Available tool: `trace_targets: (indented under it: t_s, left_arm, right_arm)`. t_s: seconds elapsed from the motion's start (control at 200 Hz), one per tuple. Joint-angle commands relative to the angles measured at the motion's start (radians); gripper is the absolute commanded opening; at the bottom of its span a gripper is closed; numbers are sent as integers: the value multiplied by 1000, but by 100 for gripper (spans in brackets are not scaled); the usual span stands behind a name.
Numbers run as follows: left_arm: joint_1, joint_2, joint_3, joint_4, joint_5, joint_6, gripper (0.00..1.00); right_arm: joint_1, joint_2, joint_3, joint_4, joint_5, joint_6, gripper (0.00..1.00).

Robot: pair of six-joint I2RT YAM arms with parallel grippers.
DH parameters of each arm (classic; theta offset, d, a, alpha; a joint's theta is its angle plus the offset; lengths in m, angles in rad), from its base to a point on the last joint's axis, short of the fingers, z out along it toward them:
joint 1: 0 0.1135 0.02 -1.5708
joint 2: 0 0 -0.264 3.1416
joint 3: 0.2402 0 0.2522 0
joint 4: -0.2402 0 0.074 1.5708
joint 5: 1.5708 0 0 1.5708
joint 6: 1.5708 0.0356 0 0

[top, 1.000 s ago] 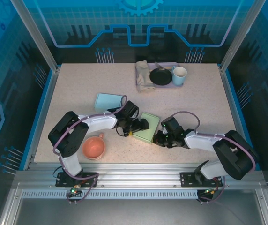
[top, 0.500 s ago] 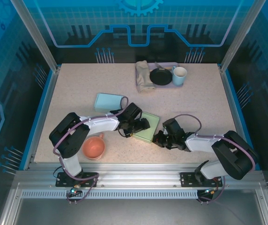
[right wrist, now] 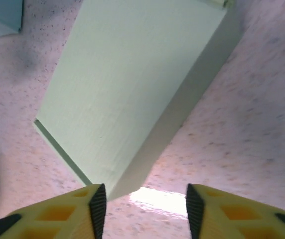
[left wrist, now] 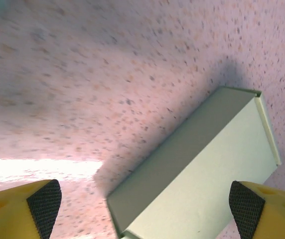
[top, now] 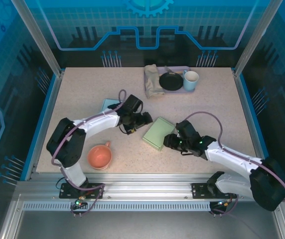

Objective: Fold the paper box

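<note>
The paper box point(top: 158, 134) is a closed, flat, pale green carton lying on the speckled table near the middle. My left gripper point(top: 142, 121) hovers just off the box's upper-left side, apart from it. In the left wrist view the box point(left wrist: 202, 164) lies ahead of the left gripper point(left wrist: 145, 211), whose yellow fingers point(left wrist: 43, 199) stand wide open and empty. My right gripper point(top: 169, 141) sits at the box's lower-right edge. In the right wrist view the right gripper point(right wrist: 145, 211) is open, with the box point(right wrist: 127, 84) just beyond its fingertips point(right wrist: 97, 206) and nothing between them.
A light blue box point(top: 110, 104) lies behind the left arm. A pink cup point(top: 99, 156) stands near the table's front left. At the back, a tray point(top: 182, 91) holds a folded cloth point(top: 153, 80), a black plate point(top: 171, 81) and a white mug point(top: 191, 79).
The right gripper has opened and drawn back from the box's lower-right corner. The left gripper has pulled away up and to the left, off the box. The box now lies free.
</note>
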Motion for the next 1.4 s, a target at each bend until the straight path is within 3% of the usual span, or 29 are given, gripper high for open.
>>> trace_targets:
  t_s: [0.0,0.23,0.41,0.56,0.82,1.165,1.396]
  left_arm:
    - [-26,-91,-93,-63,-13,0,90]
    - [-199,-108,-197,162,19,-186,90]
    - [-246,-11,-171,268,3,-266,89]
    - [-246,69,-129,275,-20,-253,88]
    - [-167,163,3,252,-25,-156,82]
    - [-33,443,416,161,35,47,79]
    - [-3,523,592,75,-42,143,80]
  right_arm:
    - [-66,-27,62,-207,117,-238,55]
    - [-283,158,191,-26,-56,-495,65]
    - [-302,369,292,95,-193,-613,67]
    - [-305,505,357,128,-224,-619,66]
    - [-307,567,357,168,-239,-539,62]
    - [-320,611,406,248,-170,-358,56]
    - [-336,670,458,269,-135,-319,59]
